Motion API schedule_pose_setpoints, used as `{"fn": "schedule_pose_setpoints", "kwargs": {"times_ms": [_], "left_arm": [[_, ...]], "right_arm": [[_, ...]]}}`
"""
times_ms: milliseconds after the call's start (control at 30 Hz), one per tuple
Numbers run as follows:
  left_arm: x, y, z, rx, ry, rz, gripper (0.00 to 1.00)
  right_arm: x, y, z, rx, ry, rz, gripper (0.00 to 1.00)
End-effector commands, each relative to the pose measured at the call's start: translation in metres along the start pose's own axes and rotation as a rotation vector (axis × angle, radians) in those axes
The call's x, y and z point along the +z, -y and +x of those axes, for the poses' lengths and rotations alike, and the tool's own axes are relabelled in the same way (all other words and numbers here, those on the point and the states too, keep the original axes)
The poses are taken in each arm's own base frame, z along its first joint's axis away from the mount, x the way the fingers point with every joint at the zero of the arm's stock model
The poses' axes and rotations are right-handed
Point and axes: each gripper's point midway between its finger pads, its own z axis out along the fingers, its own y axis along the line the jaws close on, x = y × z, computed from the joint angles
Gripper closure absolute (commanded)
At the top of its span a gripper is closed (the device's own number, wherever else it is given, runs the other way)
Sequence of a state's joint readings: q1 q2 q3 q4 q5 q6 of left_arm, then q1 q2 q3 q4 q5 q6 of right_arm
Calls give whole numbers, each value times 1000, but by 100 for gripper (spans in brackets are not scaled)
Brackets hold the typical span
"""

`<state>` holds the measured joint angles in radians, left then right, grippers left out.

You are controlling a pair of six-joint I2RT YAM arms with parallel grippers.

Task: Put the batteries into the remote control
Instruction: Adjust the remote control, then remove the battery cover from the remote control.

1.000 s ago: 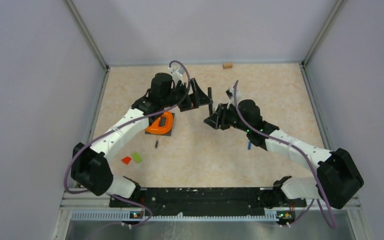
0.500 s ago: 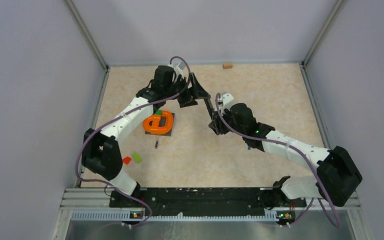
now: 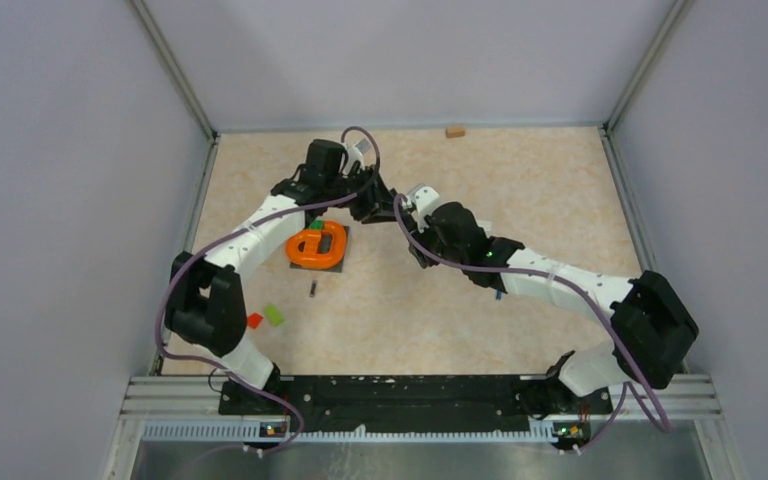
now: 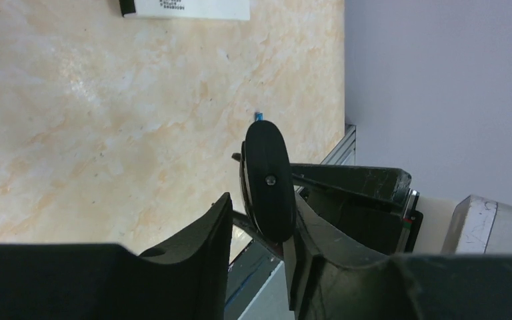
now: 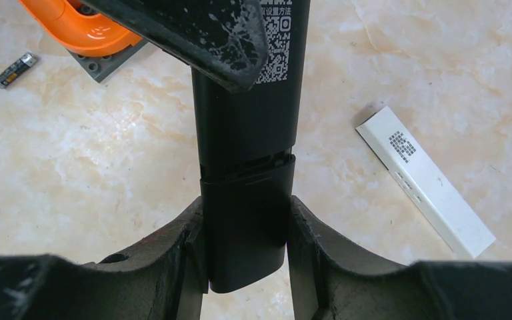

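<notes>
The right end effector (image 5: pixel 245 257) is closed on the near end of the long black plastic remote control (image 5: pixel 247 113). Its two fingers (image 5: pixel 183 253) press against either side of the section below a seam across the body. The remote control is held off the pale marbled table (image 3: pixel 550 190), over its far half, between the two arms.

The left end effector (image 4: pixel 261 213) meets it from the other end. In the left wrist view the remote control's rounded end stands between the jaws, with one finger (image 4: pixel 320 253) against it and a dark sliver between it and the other finger. I cannot tell whether this end effector is clamped on it. In the right wrist view a scuffed black left finger lies across the remote control's upper part, beside a QR-code label.

To the left, an orange ring-shaped plastic piece (image 3: pixel 318 246) sits on a grey square base (image 5: pixel 103 63). Just nearer than it, a thin dark cylindrical battery (image 3: pixel 313 289) lies alone. A tiny blue battery (image 3: pixel 498 293) shows beside the right forearm. A white flat rectangular slab (image 5: pixel 427 180) with a printed label lies on the table to the right of the remote control. A small red block (image 3: pixel 253 321) and a small green block (image 3: pixel 275 314) lie close together near the left arm, and a small wooden block (image 3: pixel 454 131) rests at the far edge.
</notes>
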<state>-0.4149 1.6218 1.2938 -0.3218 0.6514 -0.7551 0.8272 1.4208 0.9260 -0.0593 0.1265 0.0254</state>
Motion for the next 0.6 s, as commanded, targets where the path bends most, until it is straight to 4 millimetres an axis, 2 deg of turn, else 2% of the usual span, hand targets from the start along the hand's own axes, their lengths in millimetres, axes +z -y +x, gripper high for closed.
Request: {"fn": "schedule_pose_setpoints", "kwargs": {"times_ms": [0,100,267,333,567], "left_arm": [[-17,12,2,35,6,52,66],[-16,17,0,13,10,87,71],[-15,27,-4,3,9,135,59],[-14,26,-4,-3,4,135,59],[-8,22,-2,-24,-14,139,78]], "right_arm": [[-1,1,-30,-46,61,13,81],[-2,-8,-29,-78,60,-26,80],[-5,-16,-31,-100,63,-55,80],[-5,-16,-31,-107,63,-59,80],[-5,-21,-33,-127,76,-83,78]]}}
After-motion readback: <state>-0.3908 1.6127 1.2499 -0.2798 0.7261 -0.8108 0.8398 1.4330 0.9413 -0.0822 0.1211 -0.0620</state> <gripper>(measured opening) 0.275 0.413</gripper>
